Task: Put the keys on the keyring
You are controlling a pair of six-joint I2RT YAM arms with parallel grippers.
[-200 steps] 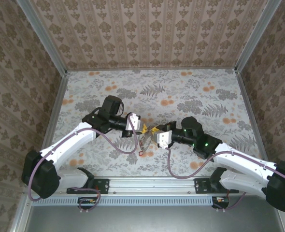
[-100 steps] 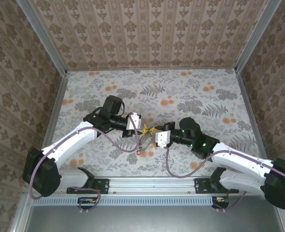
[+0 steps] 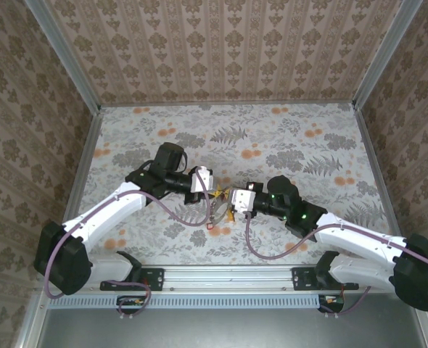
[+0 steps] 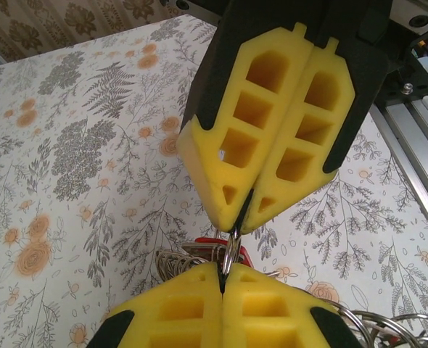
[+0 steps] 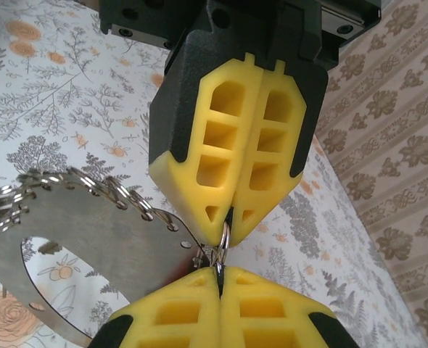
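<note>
left end effector [image 4: 222, 275] and right end effector [image 4: 241, 217] pinch the keyring [image 4: 231, 252].

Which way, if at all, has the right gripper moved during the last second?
Hardly at all: the right gripper has just turned slightly, nearly in place.

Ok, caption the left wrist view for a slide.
Left gripper and right gripper, yellow-padded, both shut tip to tip on a thin grey metal ring over the floral table.
</note>
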